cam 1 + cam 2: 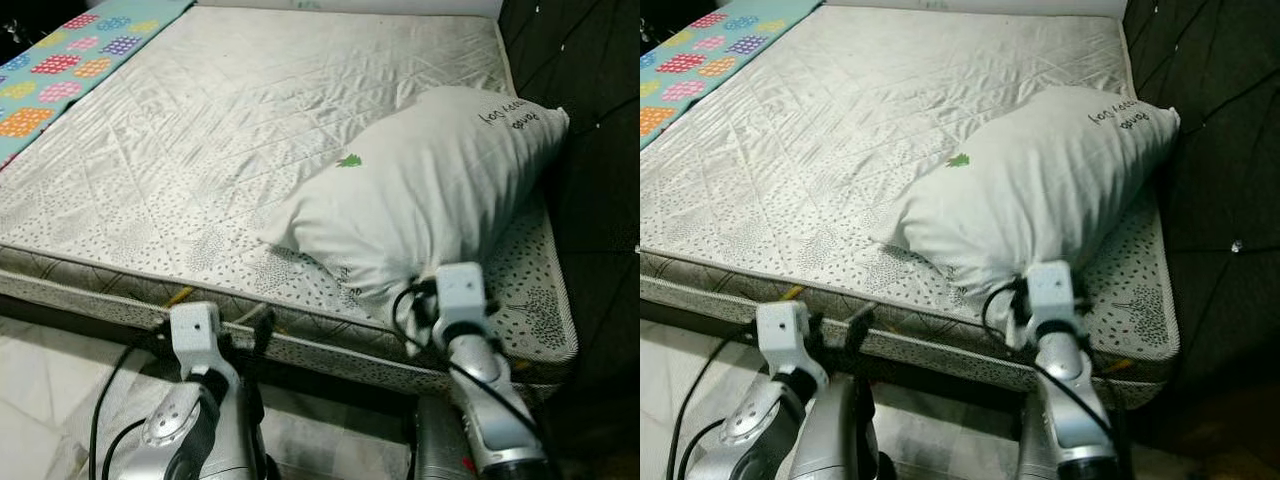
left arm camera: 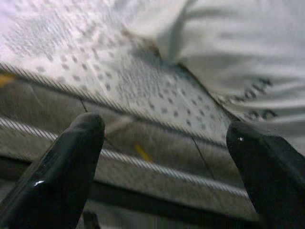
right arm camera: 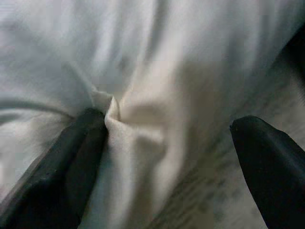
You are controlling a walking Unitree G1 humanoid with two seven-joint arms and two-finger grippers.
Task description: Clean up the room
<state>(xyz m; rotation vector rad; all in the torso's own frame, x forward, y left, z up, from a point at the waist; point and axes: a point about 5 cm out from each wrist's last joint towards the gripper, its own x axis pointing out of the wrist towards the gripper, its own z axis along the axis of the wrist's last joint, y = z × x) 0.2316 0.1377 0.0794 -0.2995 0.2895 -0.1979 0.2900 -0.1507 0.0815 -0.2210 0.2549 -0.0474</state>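
Mattress [image 1: 250, 130] took most of the view: a bare, quilted one, white with small dark specks, without any sheet on it. At its far left corner lay a colourful mat [image 1: 70, 60] with bright patches. A dark padded wall [image 1: 590, 150] stood along the right side.

On the near right part of the mattress lay a white pillow [image 1: 430, 190], plump, with a small green mark and some dark writing near its far end. Its near corner reached almost to the mattress edge, and its far end leaned on the dark wall.

The right gripper [image 3: 167, 157] was at that near corner of the pillow. Its two fingers stood apart, one of them touching a fold of the cloth, the other over the speckled mattress; nothing was clamped between them. The left gripper [image 2: 164, 157] hovered lower, before the side of the mattress, also with its fingers spread wide and holding nothing.

As I judge it, the tidying was at an early stage. The pillow lay crooked and was not yet seized, so the grasp and the placing of it remained to be done. How much of the room beyond the bed needed work, I could not tell.
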